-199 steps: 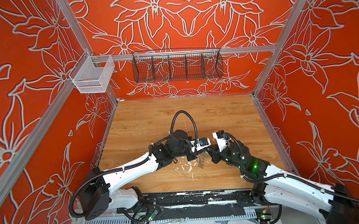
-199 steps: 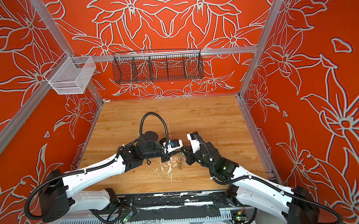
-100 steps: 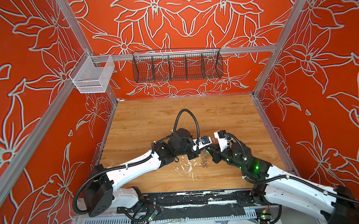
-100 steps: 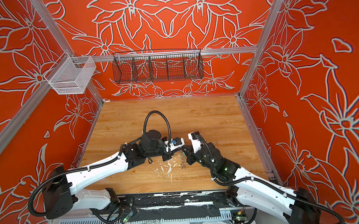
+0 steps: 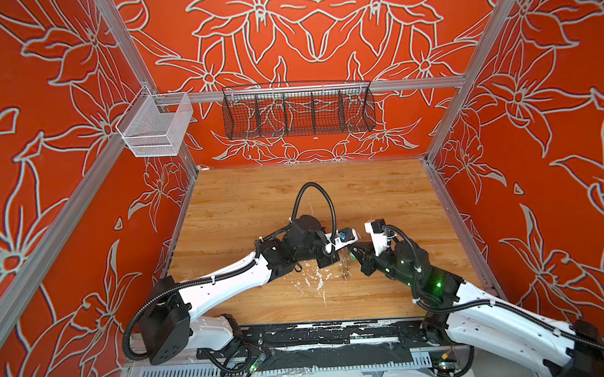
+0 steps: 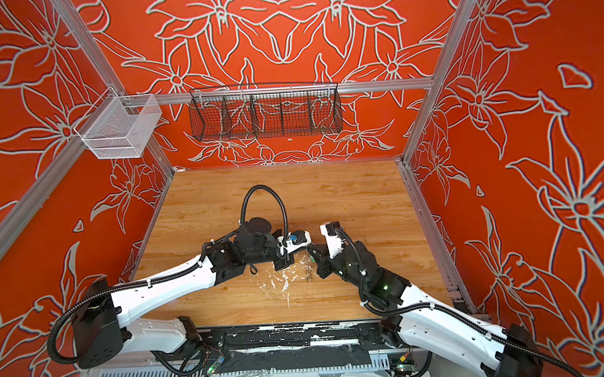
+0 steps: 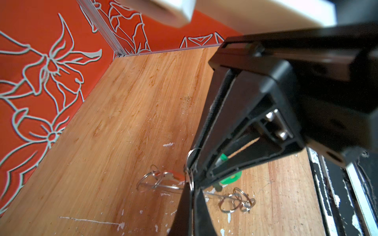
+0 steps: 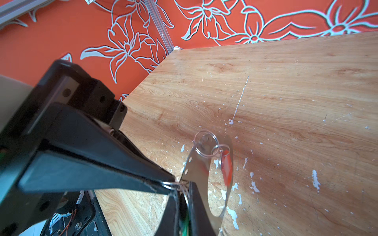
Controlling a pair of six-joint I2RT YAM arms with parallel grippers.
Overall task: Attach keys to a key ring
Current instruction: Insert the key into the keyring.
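Both grippers meet tip to tip over the front middle of the wooden table. The left gripper (image 5: 345,254) (image 7: 191,192) is shut on a small wire split ring (image 7: 191,181) of the key ring. The key ring (image 8: 196,167) (image 5: 345,269), a flat grey oval hoop, hangs below the tips; I cannot tell if it touches the table. The orange-red key (image 8: 227,171) (image 7: 176,175) dangles from a split ring on the hoop. The right gripper (image 8: 184,196) (image 6: 313,253) is shut on the green key (image 8: 185,226) (image 7: 231,178), right against the left fingertips (image 8: 170,182).
White paint flecks (image 5: 314,282) mark the table under the grippers. More loose split rings (image 7: 235,201) hang on the hoop's other side. A black wire basket (image 5: 298,111) and a white mesh basket (image 5: 153,128) hang on the walls. A black rail (image 5: 319,334) runs along the front edge.
The left gripper has closed onto the split ring, and the left arm has reached slightly further right. The right gripper has stayed shut and moved slightly right.
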